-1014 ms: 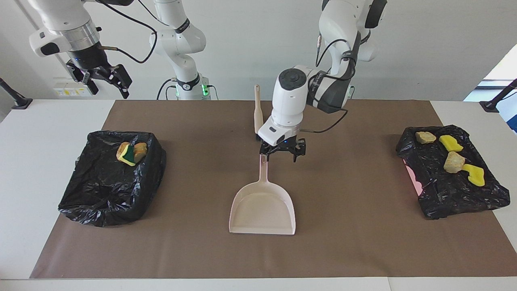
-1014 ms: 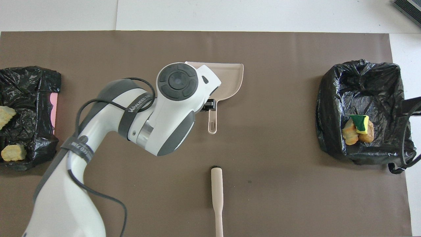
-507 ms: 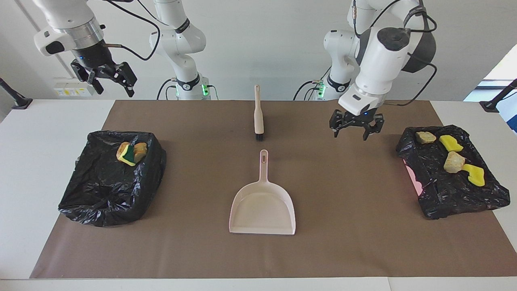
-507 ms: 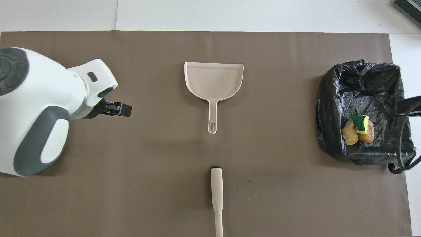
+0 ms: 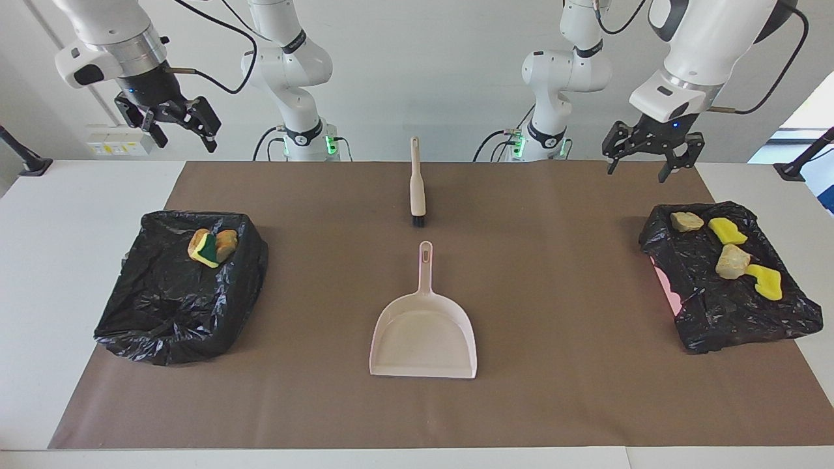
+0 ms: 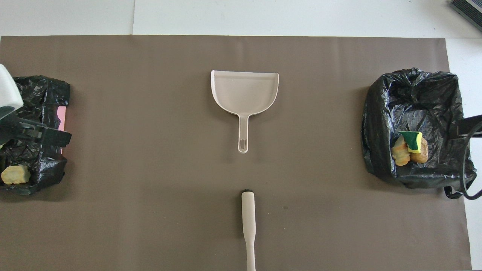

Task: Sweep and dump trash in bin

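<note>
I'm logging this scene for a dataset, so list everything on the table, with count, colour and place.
Pale pink plastic dustpan: one, mid-table, empty, handle toward the robots.
Beige hand brush with black bristles: one, nearer the robots than the dustpan.
Black bag-lined bin: one, right arm's end.
Sponge chunks in it: about three, tan-orange and yellow-green.
Crumpled black bag: one, left arm's end.
Foam chunks on it: four, two yellow, two tan.
Brown paper mat: one, covering the white table.
Left gripper: open, raised near the crumpled bag.
Right gripper: open, raised, waiting.

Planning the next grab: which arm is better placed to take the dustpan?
Roughly even. The dustpan lies mid-table; the left gripper and right gripper both hang open and empty, raised over their own ends.
</note>
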You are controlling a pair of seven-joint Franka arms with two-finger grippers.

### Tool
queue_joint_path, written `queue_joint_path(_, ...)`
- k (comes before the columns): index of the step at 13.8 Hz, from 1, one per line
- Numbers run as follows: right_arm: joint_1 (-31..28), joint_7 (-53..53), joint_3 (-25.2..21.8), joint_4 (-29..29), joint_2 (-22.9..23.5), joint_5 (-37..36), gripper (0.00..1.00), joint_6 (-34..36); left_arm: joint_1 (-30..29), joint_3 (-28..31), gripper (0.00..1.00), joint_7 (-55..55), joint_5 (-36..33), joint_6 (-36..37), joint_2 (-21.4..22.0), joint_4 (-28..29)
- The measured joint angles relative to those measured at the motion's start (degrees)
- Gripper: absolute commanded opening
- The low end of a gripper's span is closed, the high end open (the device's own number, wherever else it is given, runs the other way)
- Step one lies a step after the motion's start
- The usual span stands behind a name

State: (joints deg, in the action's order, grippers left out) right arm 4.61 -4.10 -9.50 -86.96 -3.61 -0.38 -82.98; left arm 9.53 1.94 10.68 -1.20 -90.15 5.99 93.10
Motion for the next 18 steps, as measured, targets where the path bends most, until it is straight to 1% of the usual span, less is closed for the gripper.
queue_joint_path(3, -0.7, 0.0, 0.09, 0.0, -0.07, 0.03, 1.0, 0.0, -0.15, 0.24, 1.0, 0.19, 0.0, 5.47, -0.9, -5.86)
queue_joint_path(6, -0.71, 0.0, 0.28, 0.0, -0.07, 0.09, 1.0, 0.0, -0.43, 1.28, 1.0, 0.19, 0.28, 9.4, -4.88, -12.46)
queue_joint_path(8, -0.7, 0.0, 0.51, 0.0, -0.07, 0.12, 1.0, 0.0, -2.19, 1.36, 1.0, 0.23, 1.12, 9.82, -6.79, -14.81)
queue_joint_path(10, -0.69, 0.0, 0.57, 0.01, -0.08, 0.14, 1.0, 0.0, -3.25, 1.42, 1.0, 0.37, 1.41, 9.75, -6.71, -14.7)
queue_joint_path(14, -0.69, 0.0, 0.57, 0.02, -0.13, 0.14, 1.0, 0.0, -3.32, 1.48, 1.0, 0.38, 1.45, 9.01, -5.16, -12.51)
queue_joint_path(18, -0.69, 0.0, 0.57, 0.02, -0.14, 0.14, 1.0, 0.0, -3.32, 1.45, 1.0, 0.38, 1.48, 9.0, -4.47, -11.5)
